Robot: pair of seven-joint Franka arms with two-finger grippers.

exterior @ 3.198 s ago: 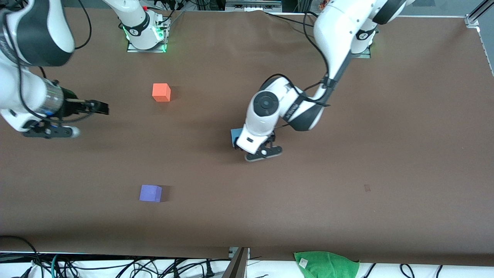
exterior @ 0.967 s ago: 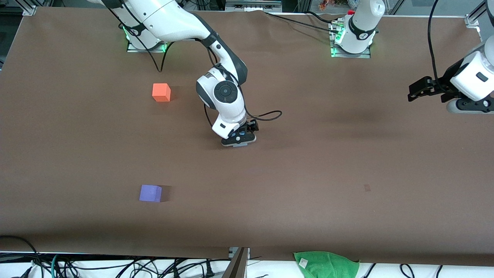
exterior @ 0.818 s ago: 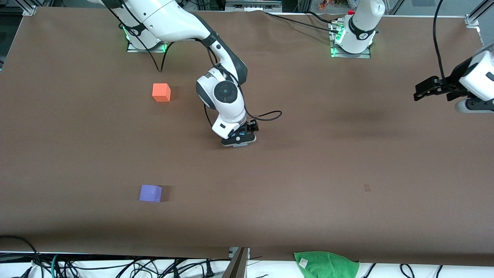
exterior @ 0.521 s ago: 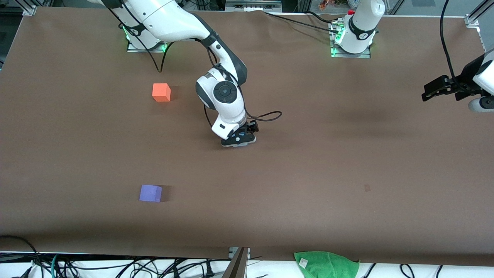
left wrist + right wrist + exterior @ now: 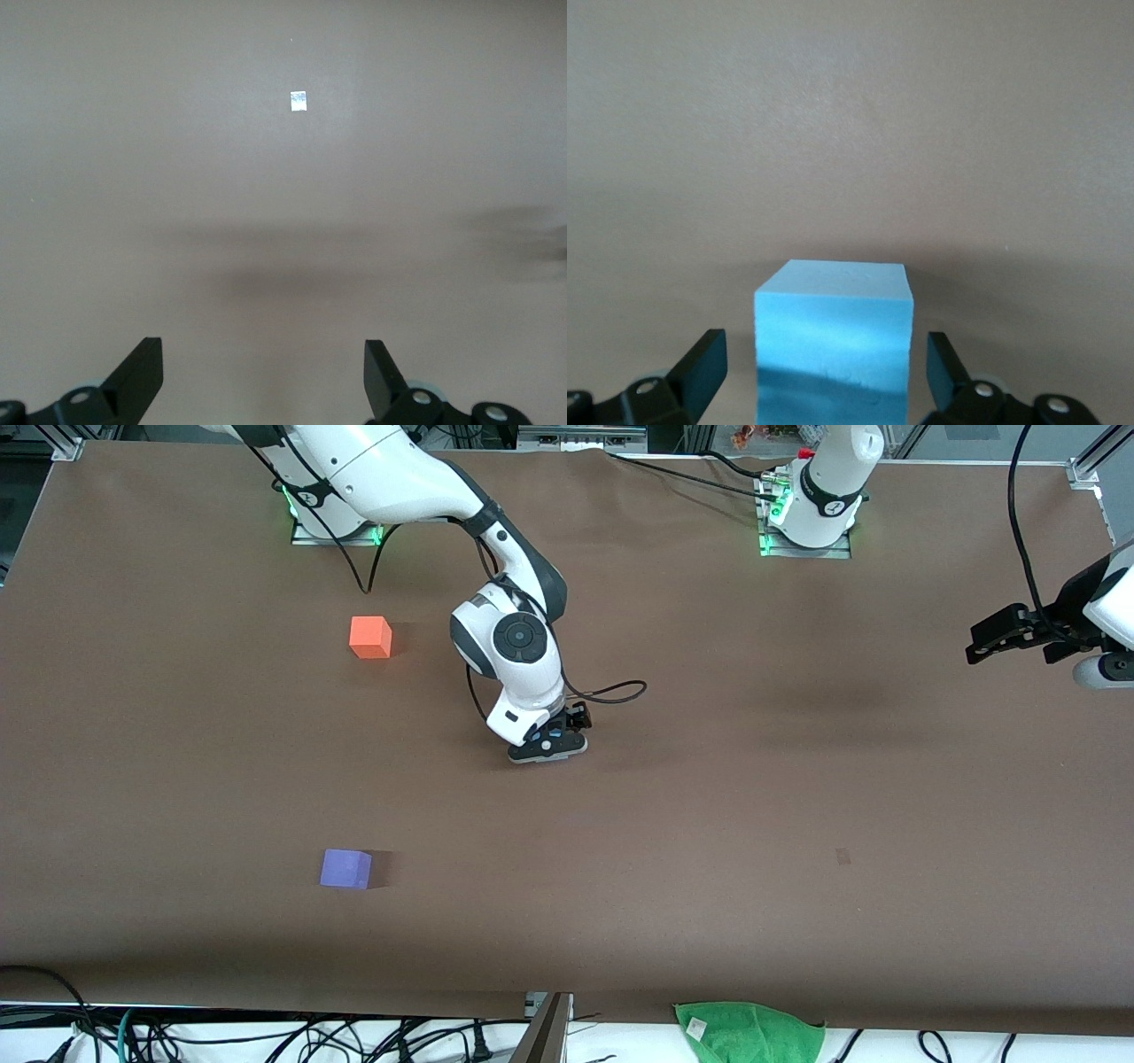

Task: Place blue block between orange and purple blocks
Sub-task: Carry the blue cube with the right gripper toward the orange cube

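Your right gripper (image 5: 819, 376) straddles the light sky-blue matte cube (image 5: 833, 341), fingers apart, untouching; front view hides it. Left gripper (image 5: 263, 376) waits, spread wide.

Brown table (image 5: 797, 797) under the pincers — green cloth (image 5: 749, 1032) at its near edge, small pale mark (image 5: 299, 101) under the left pincer.
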